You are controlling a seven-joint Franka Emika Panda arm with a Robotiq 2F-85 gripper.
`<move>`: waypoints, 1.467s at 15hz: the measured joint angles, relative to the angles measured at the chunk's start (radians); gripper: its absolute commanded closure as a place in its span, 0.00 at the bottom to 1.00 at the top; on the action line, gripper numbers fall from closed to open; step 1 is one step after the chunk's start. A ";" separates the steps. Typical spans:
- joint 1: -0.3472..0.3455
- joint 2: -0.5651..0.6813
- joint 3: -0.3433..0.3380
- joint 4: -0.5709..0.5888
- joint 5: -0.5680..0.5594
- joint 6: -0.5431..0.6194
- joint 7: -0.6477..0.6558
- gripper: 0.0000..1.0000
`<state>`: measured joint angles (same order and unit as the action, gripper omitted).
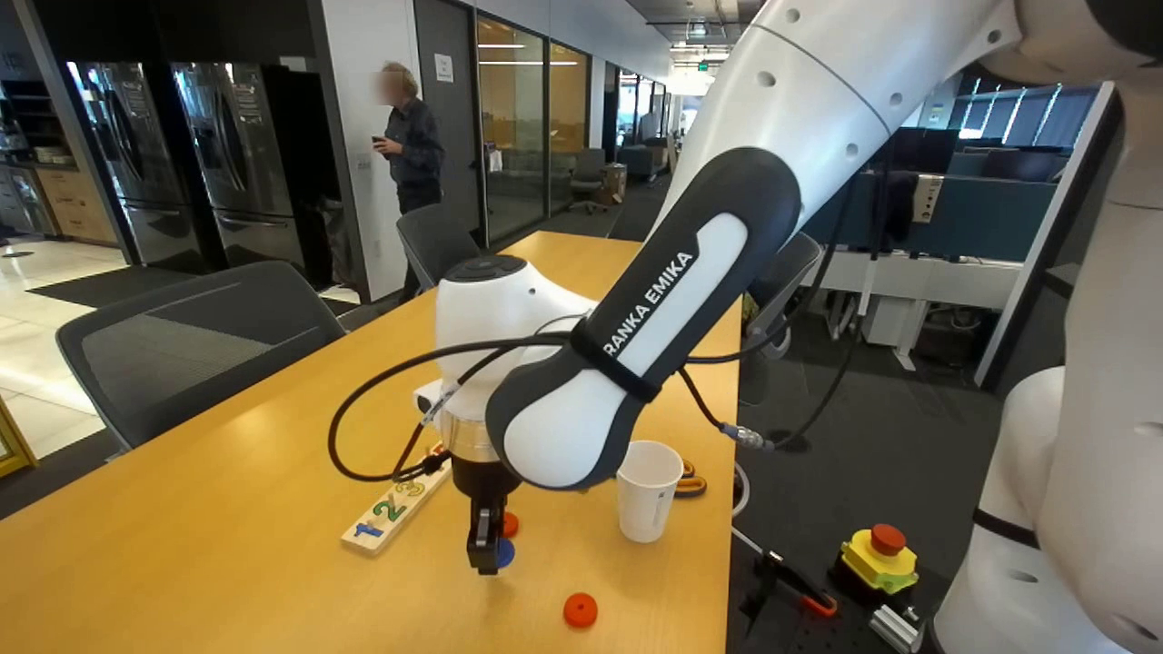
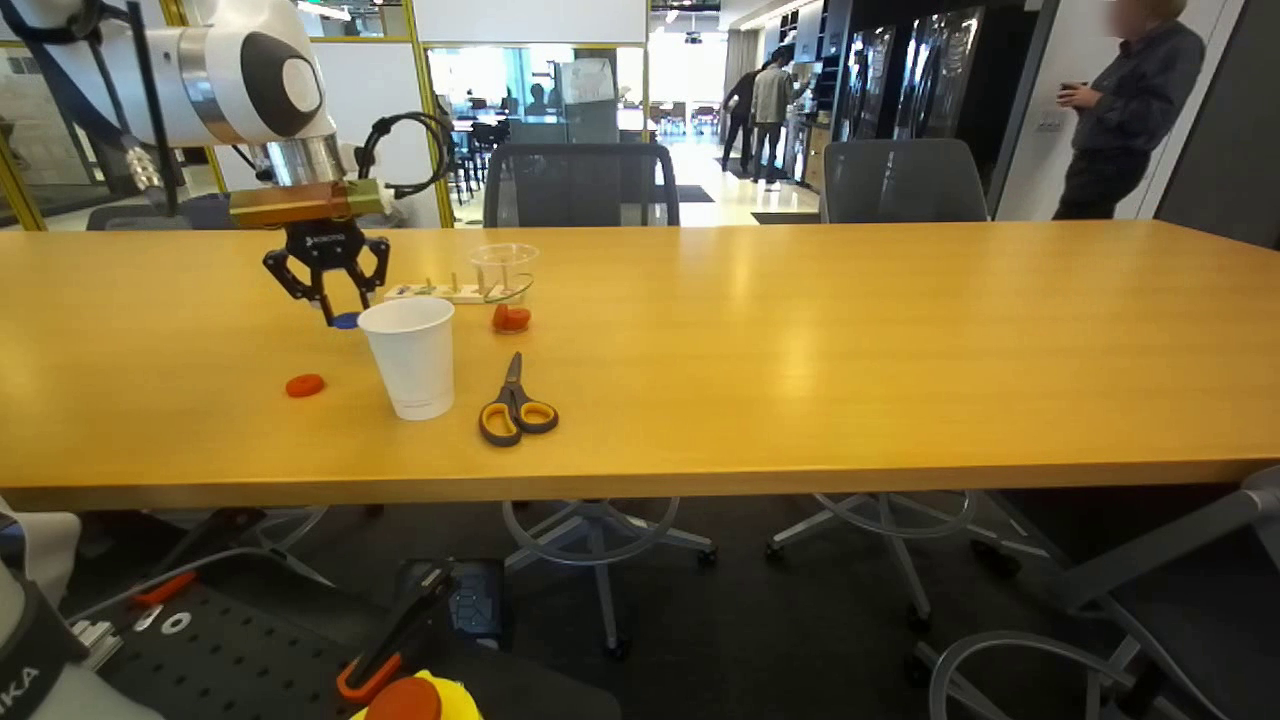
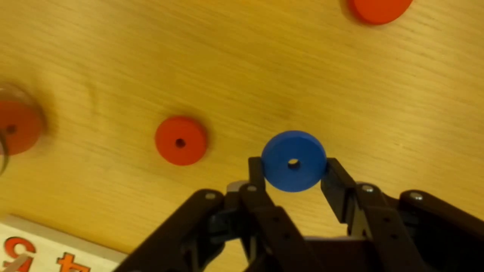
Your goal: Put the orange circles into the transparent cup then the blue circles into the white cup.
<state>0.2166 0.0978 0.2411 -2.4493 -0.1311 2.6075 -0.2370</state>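
My gripper [image 3: 294, 162] is shut on a blue circle [image 3: 293, 177], its fingertips pressing the rim from both sides. The disc looks larger than the orange ones in the wrist view and seems lifted off the wood. One orange circle [image 3: 180, 140] lies to its left there, another orange circle [image 3: 380, 9] at the top edge. In an exterior view the transparent cup [image 2: 505, 262] stands behind the scissors with orange circles [image 2: 511, 319] at its bottom; their number cannot be told. Nearer the table edge stands the white cup [image 2: 410, 365], upright, its inside not visible. No other blue circle shows.
A narrow number tray [image 1: 391, 513] with pegs lies beyond the gripper. Scissors [image 2: 516, 408] rest beside the white cup, near the table's edge [image 2: 640, 487]. A loose cable [image 1: 363, 400] loops from the wrist. Chairs stand along the far side.
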 measured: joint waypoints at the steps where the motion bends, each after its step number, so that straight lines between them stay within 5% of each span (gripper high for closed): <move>1: -0.003 -0.023 -0.006 0.008 0.000 -0.023 0.005 0.75; 12: -0.101 -0.217 -0.085 0.024 -0.248 -0.180 0.407 0.75; 22: -0.160 -0.301 -0.091 -0.043 -0.283 -0.277 0.567 0.75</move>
<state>0.0569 -0.2034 0.1500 -2.4926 -0.4142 2.3304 0.3299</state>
